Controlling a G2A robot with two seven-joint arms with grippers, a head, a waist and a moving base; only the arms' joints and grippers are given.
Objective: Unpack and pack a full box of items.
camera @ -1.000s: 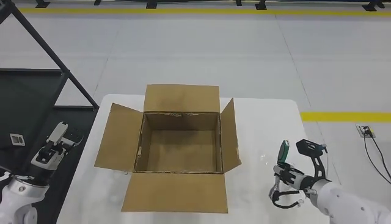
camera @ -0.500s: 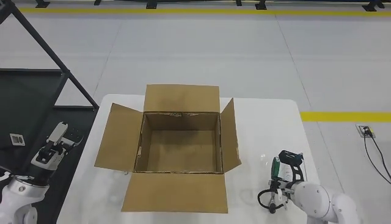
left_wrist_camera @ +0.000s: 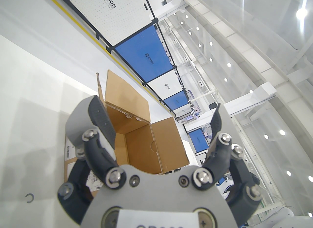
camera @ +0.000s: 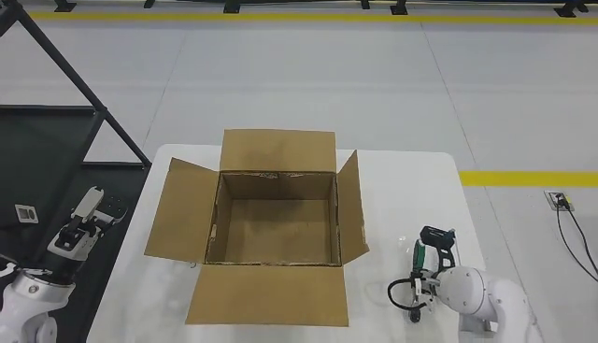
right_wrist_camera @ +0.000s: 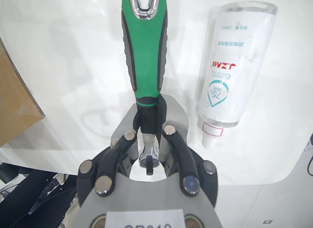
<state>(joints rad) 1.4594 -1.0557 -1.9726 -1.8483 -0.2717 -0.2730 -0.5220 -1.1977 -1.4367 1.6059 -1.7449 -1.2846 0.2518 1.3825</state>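
White bench [camera: 402, 184], empty cardboard box [camera: 276, 231]. Right pincer [right_wrist_camera: 149, 116] clenched on green ratchet [right_wrist_camera: 144, 50] by neck, beside sanitizer bottle [right_wrist_camera: 232, 67] at right edge, probably setting down. Left pincer [left_wrist_camera: 157, 111] released.

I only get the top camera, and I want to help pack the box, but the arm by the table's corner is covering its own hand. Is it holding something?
Observer: Yes. The right gripper is shut on a green-handled ratchet, gripping the neck just above its metal head.
Operator: Is anything next to it?
Observer: A clear bottle lies on its side on the table, beside the ratchet and not touching it.
Operator: What about the other hand?
Observer: The left gripper is open and holds nothing. The cardboard box stands ahead of it with its flaps open.
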